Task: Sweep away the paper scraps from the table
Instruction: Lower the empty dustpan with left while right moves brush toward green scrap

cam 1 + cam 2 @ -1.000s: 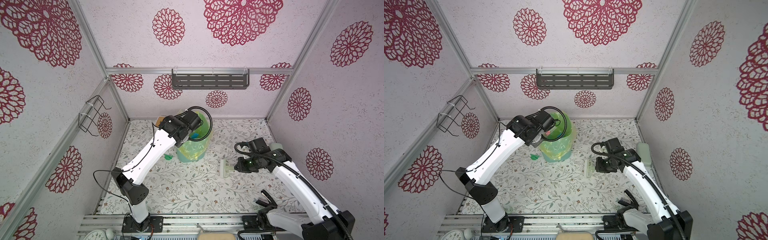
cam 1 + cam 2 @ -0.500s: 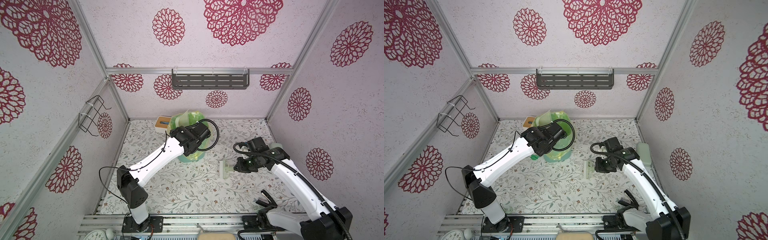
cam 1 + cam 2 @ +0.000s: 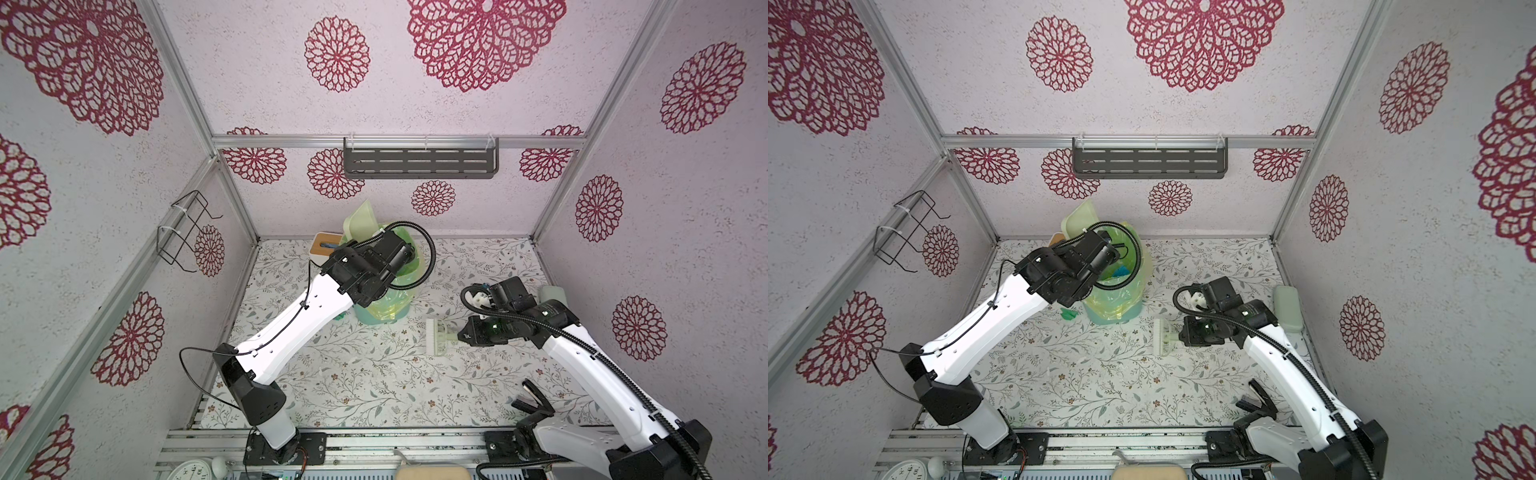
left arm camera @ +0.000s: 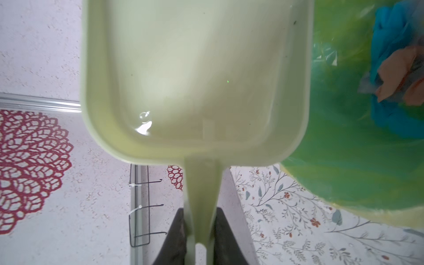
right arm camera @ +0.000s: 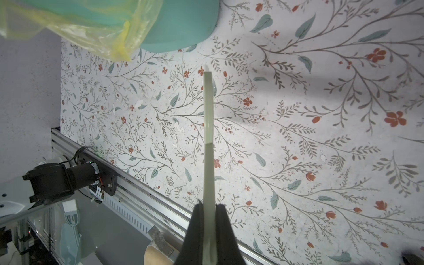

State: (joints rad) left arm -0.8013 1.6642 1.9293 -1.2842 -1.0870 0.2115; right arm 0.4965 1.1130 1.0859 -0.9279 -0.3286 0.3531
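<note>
My left gripper [image 4: 199,231] pinches the pan's thin handle. The pan [image 4: 195,80] looks bare inside and stands tipped up at the far rim of the bin [image 4: 344,174], where blue and pink scraps [image 4: 394,57] lie in the liner. That handle is narrow and smooth, so I judge the pan could twist in my grip if its lip catches the rim. My wrist and its cable hang right over the bin's mouth, and pulling back carelessly could snag the liner and tip the bin, spilling the scraps back onto the table [image 5: 298,137]. My right gripper [image 5: 208,220] is pressed tight on the brush [image 5: 208,110], held edge-on near the bin. I cannot tell whether its bristles touch the table. One green scrap [image 3: 1068,313] lies on the table just beside the bin's foot, on my left arm's side and half hidden under that arm in a top view. I could easily miss it. The brush is on the bin's other side, so reaching for the scrap risks knocking the bin or pushing the scrap against its base.
</note>
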